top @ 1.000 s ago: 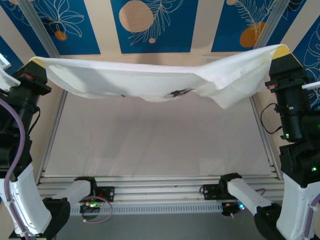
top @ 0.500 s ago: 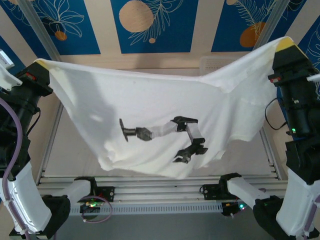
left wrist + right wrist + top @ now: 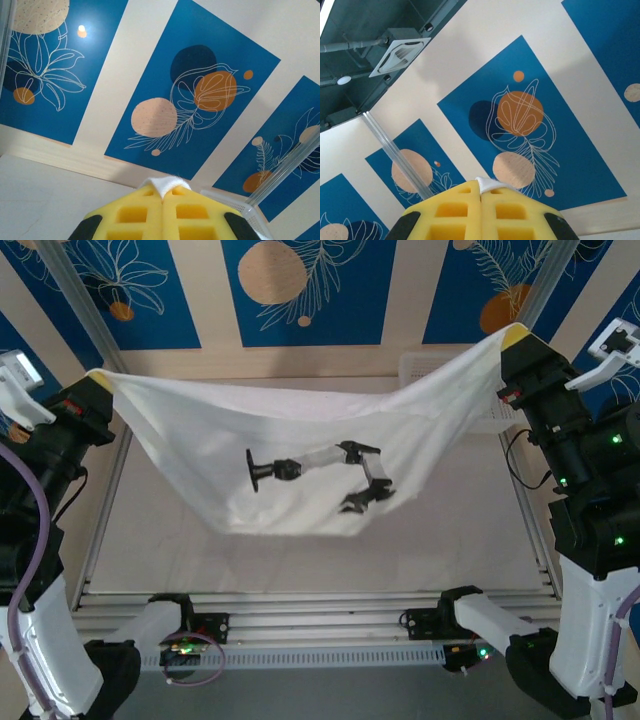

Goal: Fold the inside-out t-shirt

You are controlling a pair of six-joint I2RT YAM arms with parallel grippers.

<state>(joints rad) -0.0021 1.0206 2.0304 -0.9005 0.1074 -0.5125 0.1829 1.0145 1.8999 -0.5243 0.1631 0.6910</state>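
Pale table top, nearly bare

The table (image 3: 300, 560) has a flat, off-white surface framed by silver metal rails (image 3: 300, 602) along its left, right and near edges. A white mesh basket (image 3: 432, 362) sits at its far right corner, partly hidden. Two arm bases (image 3: 190, 625) are mounted at the near edge, well apart. Soft shadow falls across the middle.

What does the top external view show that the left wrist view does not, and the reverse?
Top external: the whole t-shirt hanging spread between the left hand and the right hand, above the table, with a dark print on it. Left wrist: the yellow finger pads pressed together, seen close up. Both: white fabric pinched in the shut left hand, and the blue patterned wall.
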